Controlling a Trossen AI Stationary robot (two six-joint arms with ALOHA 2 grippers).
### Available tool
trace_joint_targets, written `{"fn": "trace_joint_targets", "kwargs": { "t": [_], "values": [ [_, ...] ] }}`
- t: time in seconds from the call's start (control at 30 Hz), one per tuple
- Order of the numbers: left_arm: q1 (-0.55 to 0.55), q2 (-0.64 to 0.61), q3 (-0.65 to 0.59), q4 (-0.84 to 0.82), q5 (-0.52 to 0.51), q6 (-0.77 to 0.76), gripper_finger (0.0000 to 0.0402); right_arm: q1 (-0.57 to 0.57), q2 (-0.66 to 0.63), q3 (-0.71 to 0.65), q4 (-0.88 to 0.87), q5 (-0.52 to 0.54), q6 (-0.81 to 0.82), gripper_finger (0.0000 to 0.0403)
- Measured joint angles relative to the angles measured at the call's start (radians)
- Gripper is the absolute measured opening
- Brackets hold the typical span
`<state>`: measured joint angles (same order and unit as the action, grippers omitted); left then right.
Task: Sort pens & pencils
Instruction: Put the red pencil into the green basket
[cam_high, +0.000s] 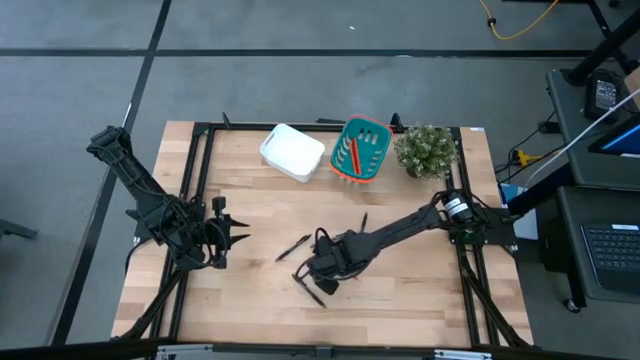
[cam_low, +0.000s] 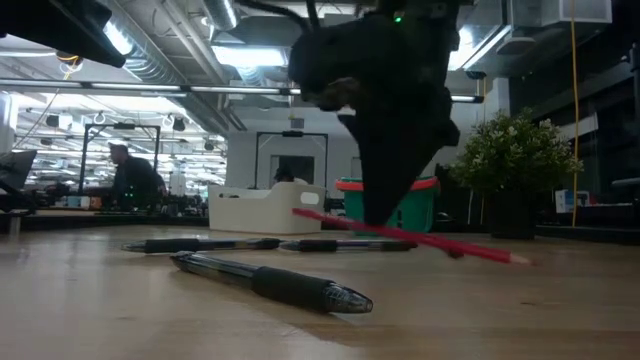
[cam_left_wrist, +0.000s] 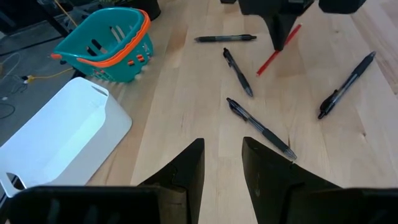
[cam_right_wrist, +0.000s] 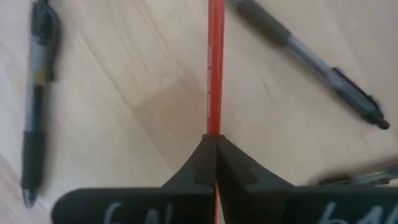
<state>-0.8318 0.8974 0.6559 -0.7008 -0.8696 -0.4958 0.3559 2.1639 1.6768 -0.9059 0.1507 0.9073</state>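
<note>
My right gripper (cam_high: 318, 272) is at the table's middle, shut on a red pencil (cam_right_wrist: 214, 74); the pencil also shows in the low view (cam_low: 410, 238) and the left wrist view (cam_left_wrist: 277, 51). Several black pens lie flat on the wood around it (cam_left_wrist: 238, 71) (cam_left_wrist: 261, 129) (cam_left_wrist: 347, 84) (cam_left_wrist: 225, 38). More red pencils stand in the teal basket (cam_high: 360, 150) at the far edge. My left gripper (cam_left_wrist: 222, 162) is open and empty at the table's left (cam_high: 232, 238). My right gripper pinches the red pencil's shaft (cam_right_wrist: 214, 127) between its two fingertips, away from either end. The fingers come from above, pointing down, and the pencil runs through the gap between them. It is tilted, one end raised (cam_low: 300, 213), the other low by the table (cam_low: 520, 259).
A white bin (cam_high: 292, 152) stands left of the teal basket, and a potted plant (cam_high: 425, 150) to its right. A black frame (cam_high: 200, 180) runs along the table's edges. Bare wood lies along the near edge.
</note>
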Motion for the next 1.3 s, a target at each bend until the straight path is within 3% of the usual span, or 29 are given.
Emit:
{"fn": "trace_joint_targets", "kwargs": {
  "t": [0.37, 0.77, 1.3],
  "values": [
    [0.0, 0.0, 0.0, -0.003, 0.0, 0.0, 0.0102, 0.008, -0.023, 0.0, -0.009, 0.041, 0.004, 0.0005],
    [0.0, 0.0, 0.0, -0.003, 0.0, -0.001, 0.0102, 0.009, -0.03, 0.002, -0.016, 0.014, 0.005, 0.0041],
    [0.0, 0.0, 0.0, -0.003, 0.0, -0.001, 0.0102, 0.006, -0.018, 0.002, -0.029, 0.007, 0.004, 0.0156]
  ]
}}
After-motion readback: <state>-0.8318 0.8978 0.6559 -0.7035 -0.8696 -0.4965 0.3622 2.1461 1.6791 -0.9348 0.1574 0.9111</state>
